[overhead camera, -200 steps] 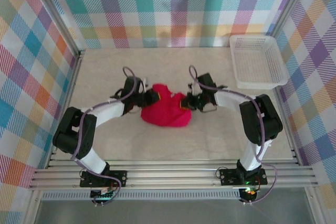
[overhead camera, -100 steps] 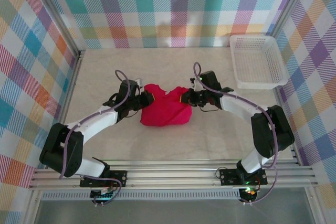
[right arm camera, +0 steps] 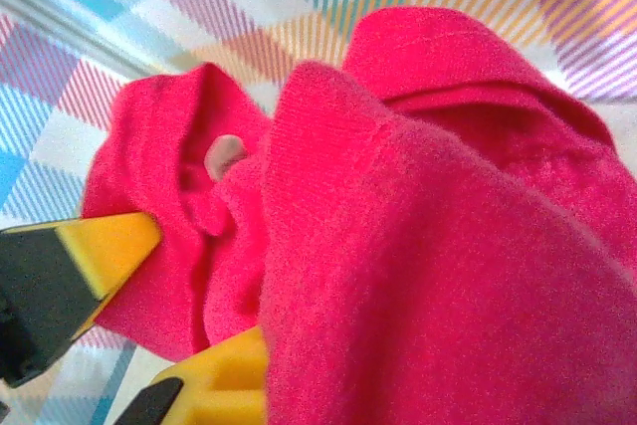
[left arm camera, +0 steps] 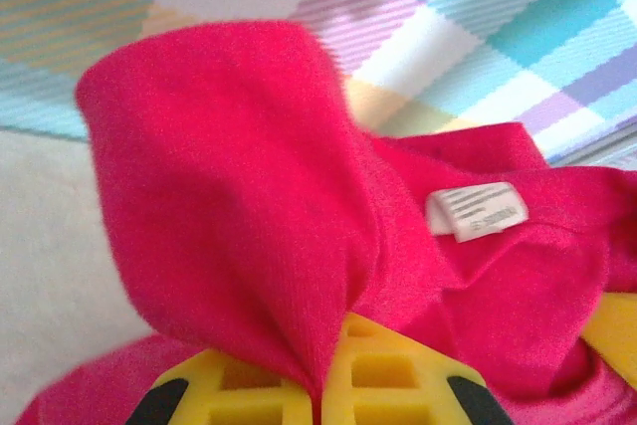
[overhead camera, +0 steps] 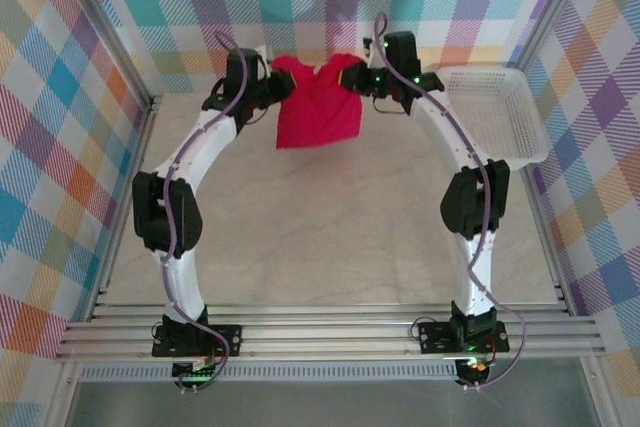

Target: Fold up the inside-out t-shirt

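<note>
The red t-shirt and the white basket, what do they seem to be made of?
T-shirt: soft matte knit, probably cotton; fine ribbing and limp folds show up close. Basket: likely rigid white plastic, smooth finish, judging by its open mesh walls and crisp rim.

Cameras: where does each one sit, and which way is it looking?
Top external: fixed above and behind the arms, looking down at the table; the left arm and right arm show, holding up the red t-shirt.
Left wrist: on the left arm, looking along its yellow fingers at bunched red cloth and the white neck tag.
Right wrist: on the right arm, looking past its yellow fingers at red cloth.
Shared: both wrist views see the t-shirt against the checked wall.
</note>
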Controlling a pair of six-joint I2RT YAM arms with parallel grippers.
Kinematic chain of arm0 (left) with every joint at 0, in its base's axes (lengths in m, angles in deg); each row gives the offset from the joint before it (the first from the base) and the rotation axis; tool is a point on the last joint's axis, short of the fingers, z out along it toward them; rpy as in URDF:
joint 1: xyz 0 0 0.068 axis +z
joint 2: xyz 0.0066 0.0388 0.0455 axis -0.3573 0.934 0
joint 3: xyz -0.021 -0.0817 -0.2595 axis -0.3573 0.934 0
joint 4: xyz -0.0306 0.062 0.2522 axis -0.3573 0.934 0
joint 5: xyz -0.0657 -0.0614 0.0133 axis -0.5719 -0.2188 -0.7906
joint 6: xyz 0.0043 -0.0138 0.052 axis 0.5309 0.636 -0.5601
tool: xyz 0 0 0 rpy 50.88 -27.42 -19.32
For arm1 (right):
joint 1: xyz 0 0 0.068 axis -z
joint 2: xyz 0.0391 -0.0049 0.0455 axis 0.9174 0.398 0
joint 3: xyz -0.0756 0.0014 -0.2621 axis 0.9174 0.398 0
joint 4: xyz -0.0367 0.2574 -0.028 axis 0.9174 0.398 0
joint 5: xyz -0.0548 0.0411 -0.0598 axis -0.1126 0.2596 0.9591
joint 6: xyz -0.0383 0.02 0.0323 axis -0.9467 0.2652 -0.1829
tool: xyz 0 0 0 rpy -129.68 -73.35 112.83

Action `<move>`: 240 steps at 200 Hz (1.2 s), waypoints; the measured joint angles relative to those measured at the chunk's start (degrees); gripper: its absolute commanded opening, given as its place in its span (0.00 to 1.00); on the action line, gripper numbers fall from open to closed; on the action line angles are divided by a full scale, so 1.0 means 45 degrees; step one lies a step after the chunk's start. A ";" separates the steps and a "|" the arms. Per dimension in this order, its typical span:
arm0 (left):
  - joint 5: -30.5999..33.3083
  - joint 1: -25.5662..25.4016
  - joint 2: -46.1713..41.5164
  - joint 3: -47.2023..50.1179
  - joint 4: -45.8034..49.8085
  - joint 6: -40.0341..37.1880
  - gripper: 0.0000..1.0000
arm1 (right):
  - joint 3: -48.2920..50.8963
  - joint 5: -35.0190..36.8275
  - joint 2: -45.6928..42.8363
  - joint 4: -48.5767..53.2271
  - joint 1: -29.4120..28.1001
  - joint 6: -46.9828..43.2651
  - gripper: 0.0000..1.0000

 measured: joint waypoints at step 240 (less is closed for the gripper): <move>0.1025 -0.0073 -0.1909 1.0375 -0.3332 0.0112 0.00 | 0.9364 0.0486 -0.1112 -0.3915 -0.0947 0.0160 0.01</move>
